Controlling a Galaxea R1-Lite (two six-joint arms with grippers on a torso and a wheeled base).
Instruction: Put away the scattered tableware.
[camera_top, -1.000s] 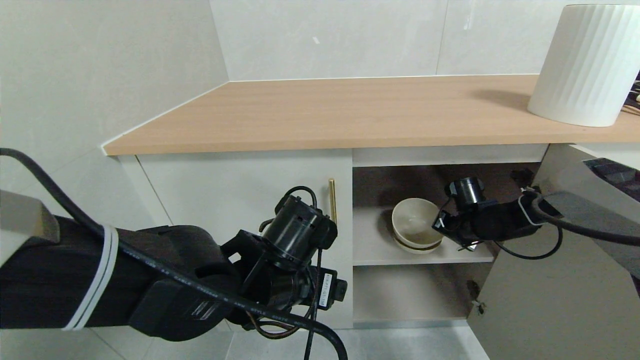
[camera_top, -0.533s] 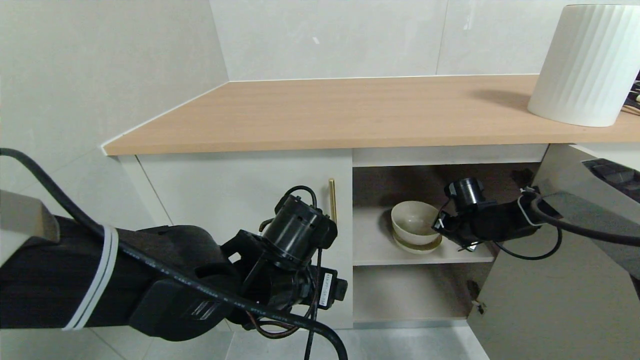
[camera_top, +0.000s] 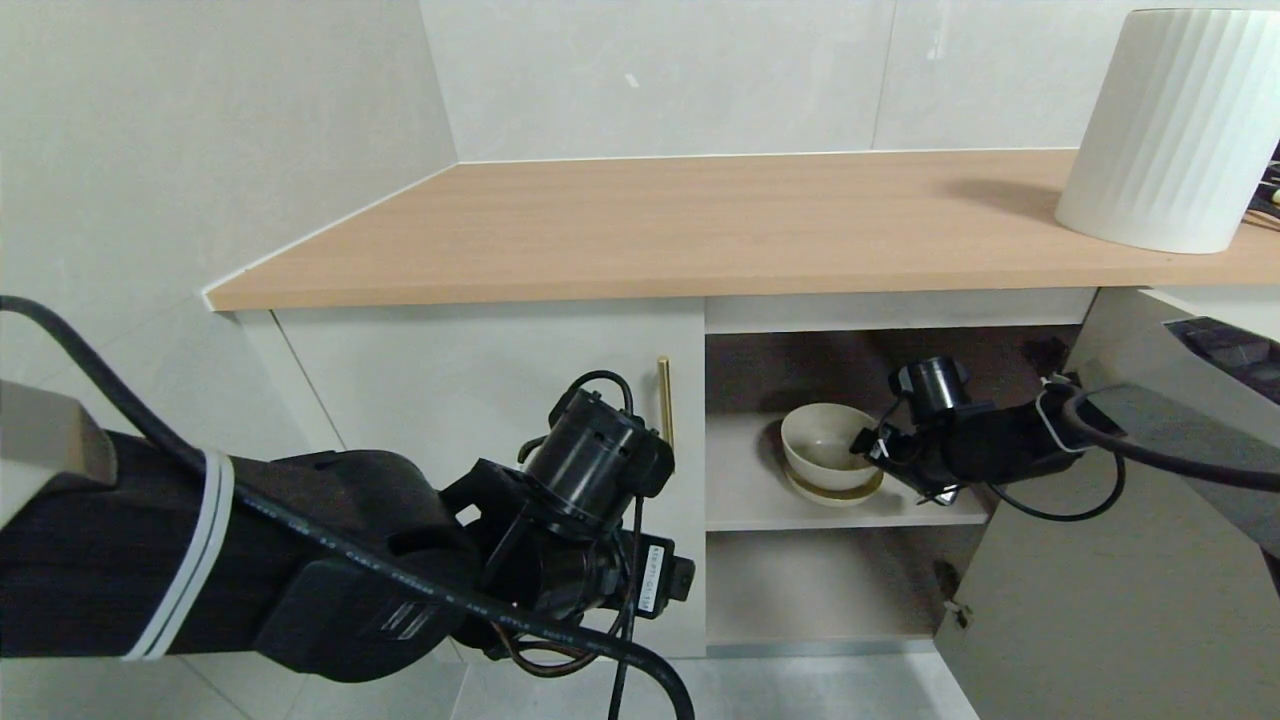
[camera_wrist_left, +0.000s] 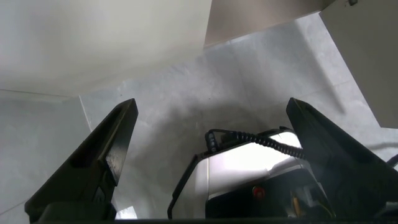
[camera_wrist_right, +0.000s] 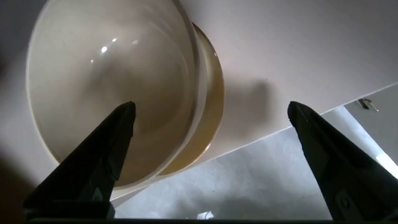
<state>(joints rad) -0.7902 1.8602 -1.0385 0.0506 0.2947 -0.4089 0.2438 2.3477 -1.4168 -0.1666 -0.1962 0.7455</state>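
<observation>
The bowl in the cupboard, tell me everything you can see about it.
The bowl is cream, glossy and ceramic-looking, round, deep and empty, with its opening upward and tipped slightly forward. It sits nested in a second dish with a yellowish rim, on the upper shelf of the open cupboard. The right gripper, open, is at the bowl's rim on the robot's right side; whether it touches is unclear.

the lower dish (camera_top: 835, 492) is mostly covered by the bowl (camera_top: 822, 440) stacked in it – only a yellowish rim is seen. in the right wrist view the bowl's rim is cut off by the picture's edge. the white ribbed container (camera_top: 1165, 130) and the open cabinet door (camera_top: 1100, 580) are cropped at the head view's right edge. whether the right gripper (camera_wrist_right: 211, 109) touches the bowl cannot be told.
</observation>
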